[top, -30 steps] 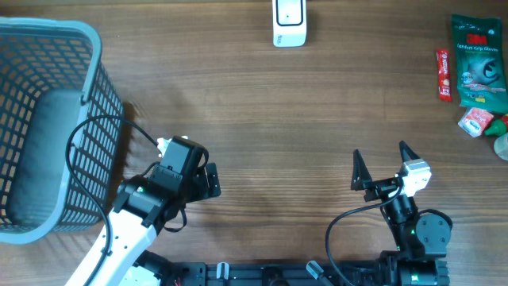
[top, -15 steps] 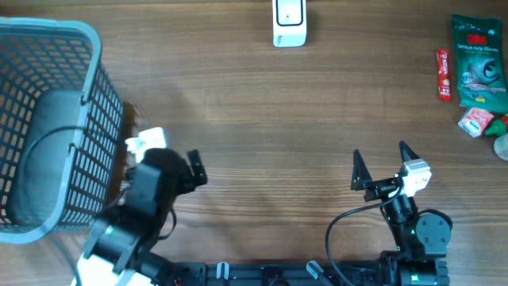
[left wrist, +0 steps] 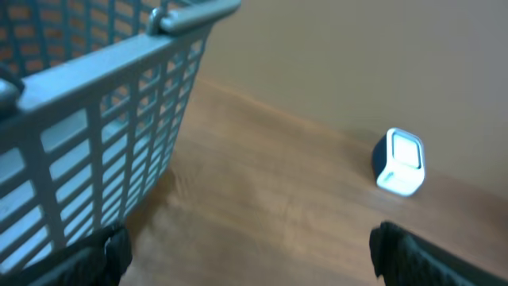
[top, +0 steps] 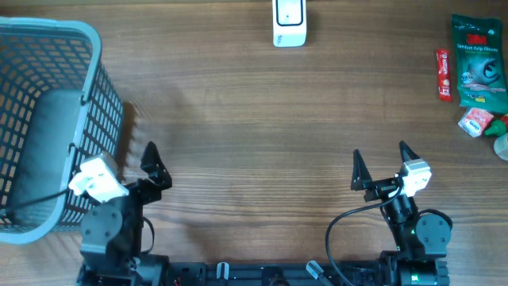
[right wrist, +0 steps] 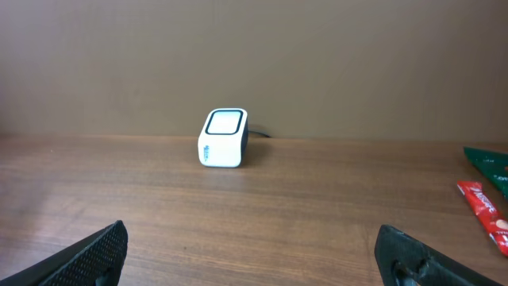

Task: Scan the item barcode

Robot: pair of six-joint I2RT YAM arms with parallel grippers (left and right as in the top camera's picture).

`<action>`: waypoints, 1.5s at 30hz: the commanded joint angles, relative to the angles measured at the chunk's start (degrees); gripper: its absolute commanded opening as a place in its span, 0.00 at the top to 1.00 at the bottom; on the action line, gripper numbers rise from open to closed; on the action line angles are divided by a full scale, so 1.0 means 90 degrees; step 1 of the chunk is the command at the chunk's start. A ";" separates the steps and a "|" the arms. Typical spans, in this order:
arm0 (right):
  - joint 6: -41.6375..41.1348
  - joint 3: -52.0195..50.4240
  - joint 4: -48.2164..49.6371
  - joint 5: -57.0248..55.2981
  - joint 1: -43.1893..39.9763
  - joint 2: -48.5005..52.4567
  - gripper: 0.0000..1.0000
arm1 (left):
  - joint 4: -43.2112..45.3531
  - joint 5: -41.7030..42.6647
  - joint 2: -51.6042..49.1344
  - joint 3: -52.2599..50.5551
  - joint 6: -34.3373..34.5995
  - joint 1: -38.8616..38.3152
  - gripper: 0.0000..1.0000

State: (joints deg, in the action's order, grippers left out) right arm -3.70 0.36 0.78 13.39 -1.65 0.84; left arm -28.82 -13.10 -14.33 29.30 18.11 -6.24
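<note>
**Overhead view: both arms raised at the near edge, fingers spread and empty**

Overhead view. The wooden counter point(top: 262, 135) carries a white barcode scanner point(top: 289, 22) at the middle of its far edge. A grey mesh basket point(top: 99, 95) stands at the left. The items to be scanned lie in a cluster at the right edge: a green packet point(top: 478, 59), a red stick pack point(top: 444, 75) just beside its left side, and a small red-and-white packet point(top: 475, 121) nearer the arms. A further item at the very edge is cut off by the frame and cannot be identified. None of these items touches either arm, and all lie well apart from the scanner.

The left fingers point(top: 152, 163) are close beside the basket's near right corner; only one of them shows clearly from above, the other being lost against the mesh. The right fingers point(top: 359, 168) point toward the far edge, with bare counter between them.

Left wrist view. The two dark fingertips sit at opposite lower corners of the frame, fully apart, with nothing between them. The basket wall point(left wrist: 103, 143) fills the left side, and the scanner point(left wrist: 399, 161) stands at the far right against the backdrop.

Right wrist view. The fingertips are likewise at the lower corners, wide apart and holding nothing. The scanner point(right wrist: 223, 137) faces the camera from across the counter. The red stick pack point(right wrist: 484, 213) and a corner of the green packet point(right wrist: 490, 163) enter at the right.
</note>
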 commanded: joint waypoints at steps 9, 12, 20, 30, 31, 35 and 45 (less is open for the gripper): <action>-0.0102 -0.0007 0.0019 -0.0104 0.0034 -0.0063 0.00 | 0.2516 0.0855 0.1350 -0.2518 -0.1005 0.0476 0.00; -0.0104 -0.0007 0.0019 -0.0107 0.0034 -0.0063 0.00 | 0.2601 0.0826 0.1528 -0.2703 -0.1212 0.0542 0.00; -0.0104 -0.0007 0.0019 -0.0107 0.0034 -0.0063 0.00 | 0.2817 0.0782 0.1571 -0.3220 -0.1324 0.0610 0.00; -0.0104 -0.0007 0.0019 -0.0107 0.0034 -0.0063 0.00 | 0.2732 0.1217 0.1571 -0.3220 -0.1732 0.0629 0.00; -0.0102 -0.0007 0.0019 -0.0107 0.0034 -0.0066 0.00 | 0.2735 0.1226 0.1571 -0.3220 -0.1729 0.0629 0.00; -0.0104 -0.0007 0.0019 -0.0107 0.0034 -0.0063 0.00 | 0.2744 0.1239 0.1571 -0.3220 -0.1727 0.0631 0.00; -0.0102 -0.0007 0.0019 -0.0107 0.0034 -0.0063 0.00 | 0.2754 0.1239 0.1571 -0.3220 -0.1729 0.0697 0.00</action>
State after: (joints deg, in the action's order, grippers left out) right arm -3.88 0.36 0.82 13.41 -1.65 0.84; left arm -4.23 -2.85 -0.84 0.80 3.66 -0.45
